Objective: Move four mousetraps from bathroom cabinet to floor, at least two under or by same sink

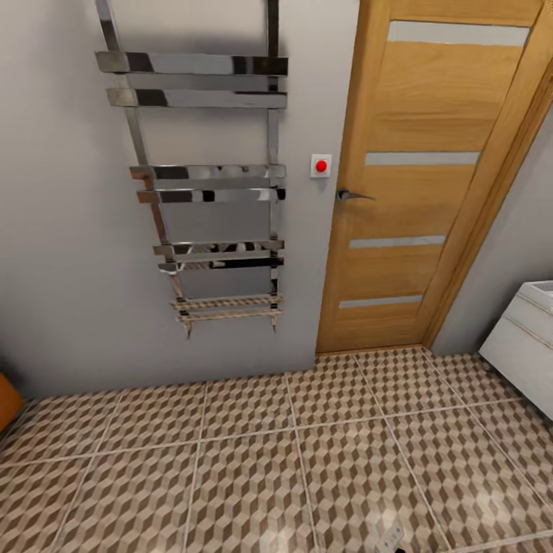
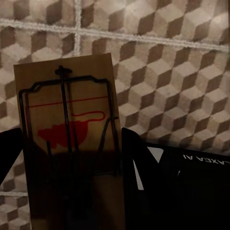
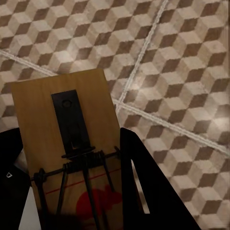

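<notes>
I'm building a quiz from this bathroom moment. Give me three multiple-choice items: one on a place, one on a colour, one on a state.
1. Where is the chrome towel rail?
A. on the wall left of the wooden door
B. on the door
C. over the vanity

2. What colour is the mouse mark on the left gripper's mousetrap?
A. blue
B. red
C. green

3. What is the right gripper doing?
A. open, holding nothing
B. shut on a towel
C. shut on a mousetrap

Answers:
1. A: in the head view the rail hangs on the grey wall, with the wooden door to its right.
2. B: a red mouse shape shows on the tan board.
3. C: dark jaws flank the second mousetrap above the bathroom floor.
</notes>
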